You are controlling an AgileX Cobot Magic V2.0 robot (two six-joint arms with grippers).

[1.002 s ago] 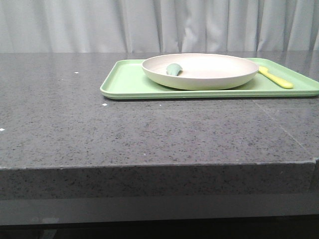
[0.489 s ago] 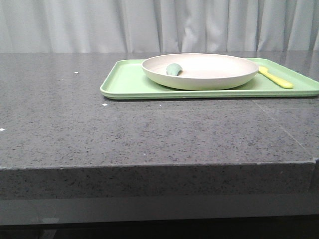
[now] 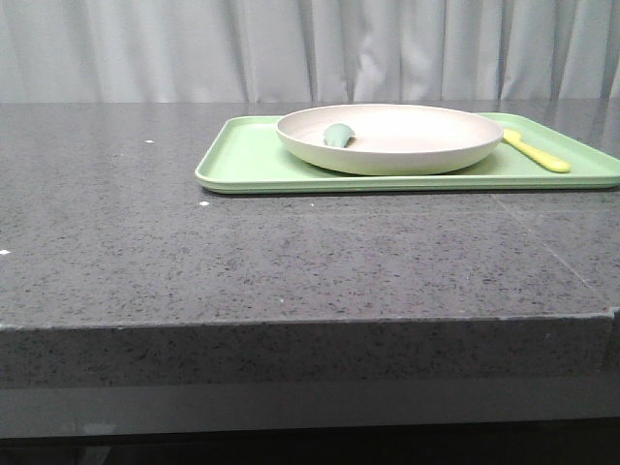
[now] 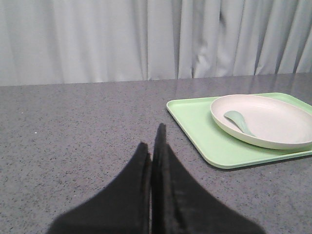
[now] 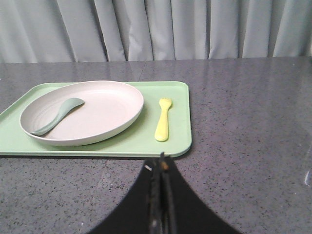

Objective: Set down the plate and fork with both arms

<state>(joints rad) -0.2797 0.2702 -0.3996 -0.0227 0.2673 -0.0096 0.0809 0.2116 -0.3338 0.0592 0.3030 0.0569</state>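
A grey curtain hangs behind a dark grey speckled stone table. On the far right part of the table sits a flat light-green tray.

The big round cream plate rests on the tray. Inside the plate lies a small pale teal spoon, with its scoop end pointing toward the far side of the table. Its handle leans on the plate's low rim.

The little yellow fork lies flat on the tray, just beside the plate on its right side. It does not touch the plate. Its prongs point toward the curtain.

The left gripper is over the bare table, off to the left of the tray and well apart from it. Its two black fingers are pressed together with nothing between them.

The right gripper is well back from the tray and the fork. Its fingers are pressed together too, and they hold nothing.
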